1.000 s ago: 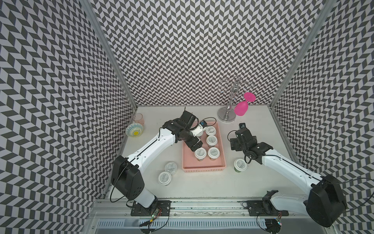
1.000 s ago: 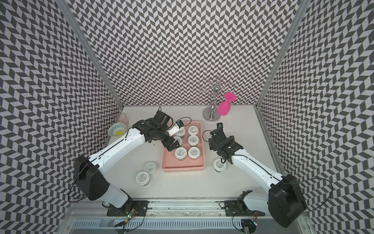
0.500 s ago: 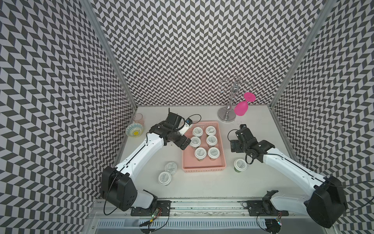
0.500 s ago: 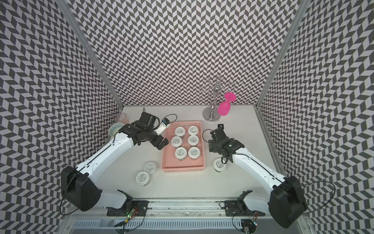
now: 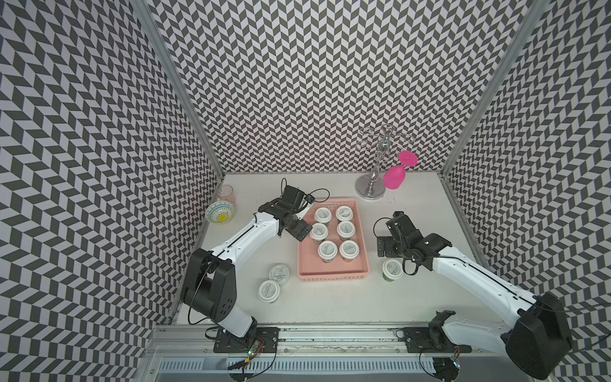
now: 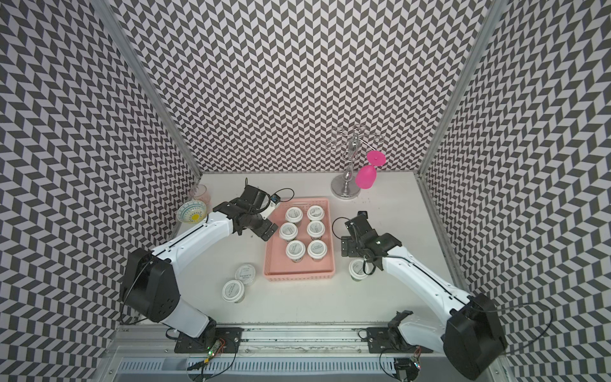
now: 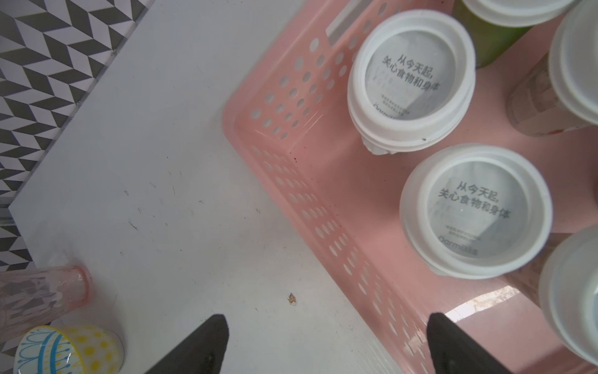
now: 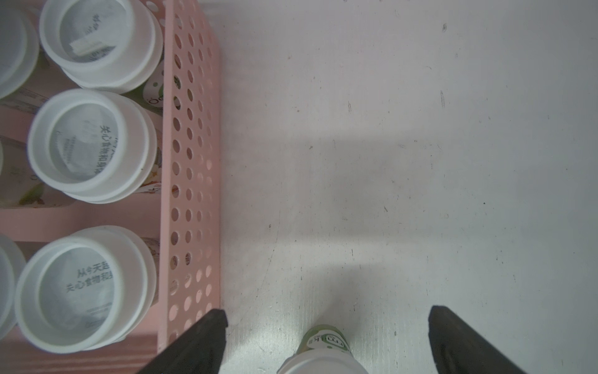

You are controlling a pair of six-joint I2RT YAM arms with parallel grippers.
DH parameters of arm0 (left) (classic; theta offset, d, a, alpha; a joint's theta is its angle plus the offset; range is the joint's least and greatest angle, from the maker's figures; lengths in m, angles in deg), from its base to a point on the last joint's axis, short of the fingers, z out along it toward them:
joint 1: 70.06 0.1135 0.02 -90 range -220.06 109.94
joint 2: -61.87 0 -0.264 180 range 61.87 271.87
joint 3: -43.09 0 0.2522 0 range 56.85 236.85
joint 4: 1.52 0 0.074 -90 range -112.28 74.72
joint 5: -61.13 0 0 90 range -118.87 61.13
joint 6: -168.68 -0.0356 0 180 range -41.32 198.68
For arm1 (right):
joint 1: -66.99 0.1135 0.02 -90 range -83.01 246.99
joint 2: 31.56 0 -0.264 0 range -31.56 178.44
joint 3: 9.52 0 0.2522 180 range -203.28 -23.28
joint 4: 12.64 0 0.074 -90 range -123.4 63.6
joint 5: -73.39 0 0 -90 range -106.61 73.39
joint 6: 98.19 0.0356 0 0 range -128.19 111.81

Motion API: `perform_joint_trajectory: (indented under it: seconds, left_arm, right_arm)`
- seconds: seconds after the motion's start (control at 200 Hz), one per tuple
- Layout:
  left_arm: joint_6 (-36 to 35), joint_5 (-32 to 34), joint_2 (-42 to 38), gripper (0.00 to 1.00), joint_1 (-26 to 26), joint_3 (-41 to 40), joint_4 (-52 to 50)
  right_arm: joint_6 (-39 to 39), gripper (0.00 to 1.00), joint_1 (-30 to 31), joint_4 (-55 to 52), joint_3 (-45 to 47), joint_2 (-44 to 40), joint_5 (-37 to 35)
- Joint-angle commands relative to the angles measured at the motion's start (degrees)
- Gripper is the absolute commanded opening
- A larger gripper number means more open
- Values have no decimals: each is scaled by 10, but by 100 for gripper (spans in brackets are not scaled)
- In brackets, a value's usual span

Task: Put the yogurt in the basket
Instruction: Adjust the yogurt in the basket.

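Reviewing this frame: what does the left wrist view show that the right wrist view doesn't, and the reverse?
Only the left wrist view: the pinkish glass, the patterned bowl and a strip of chevron wall.
Only the right wrist view: a green yogurt cup standing on the table outside the basket, seen between the right gripper fingers.
Both: the basket's perforated pink wall, lidded yogurt cups inside it, white table, and an open, empty gripper, the left gripper included.

Six round white-lidded yogurt cups [image 5: 345,229]: upright, paired rows inside shallow pale-pink perforated plastic basket [image 5: 332,276], just beside left pincer [image 7: 326,319] | two cups [image 5: 278,274]: outside basket, well to the near side of that pincer | green-bodied cup [image 5: 392,268]: upright, beneath right pincer [image 8: 326,312]
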Motion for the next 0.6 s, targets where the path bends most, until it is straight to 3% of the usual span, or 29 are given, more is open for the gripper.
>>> perform_joint_trajectory:
  seconds: [0.0,0.596]
  left_arm:
    - [-1,22,10,99,-13,-5,28]
    - [-3,38,58,100,-30,-8,49]
  right_arm:
    - [7,100,3,11,7,-11,1]
    - [18,100,9,6,7,-18,11]
